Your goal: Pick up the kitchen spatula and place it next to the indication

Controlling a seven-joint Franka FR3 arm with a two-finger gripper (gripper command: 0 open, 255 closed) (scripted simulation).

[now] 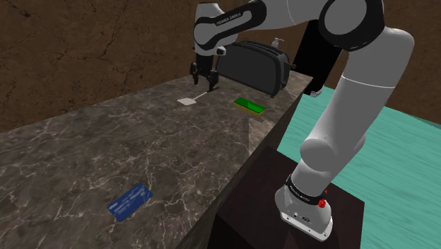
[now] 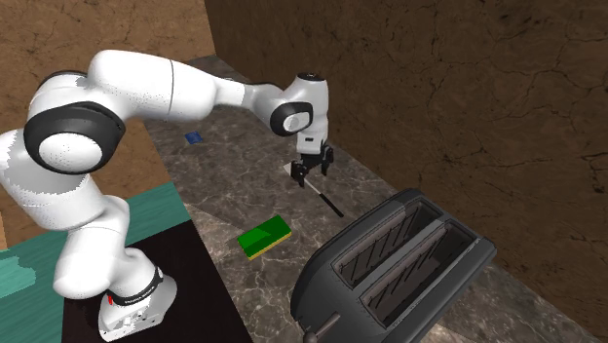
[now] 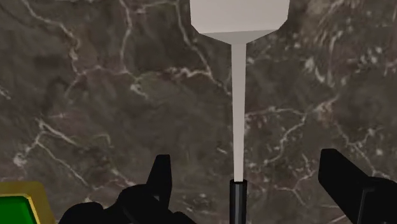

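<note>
The spatula [image 3: 237, 108] lies flat on the dark marble counter [image 1: 85, 155], with a white square blade [image 1: 186, 101], a thin white shaft and a black handle [image 2: 330, 204]. My black gripper [image 1: 203, 79] hangs just above it, pointing down. In the wrist view the gripper [image 3: 247, 168] stands open, one finger [image 3: 159, 184] on each side of the spot where shaft meets handle, neither touching it. The second exterior view shows the gripper [image 2: 310, 168] over the joint of shaft and handle, with the handle running out towards the toaster.
A dark toaster [image 1: 253, 65] stands at the counter's far end, close behind the spatula. A green and yellow sponge [image 1: 249, 106] lies near the counter edge beside it. A blue card [image 1: 128, 201] rests on the near part of the counter. The counter edge drops to a teal floor [image 1: 396, 155].
</note>
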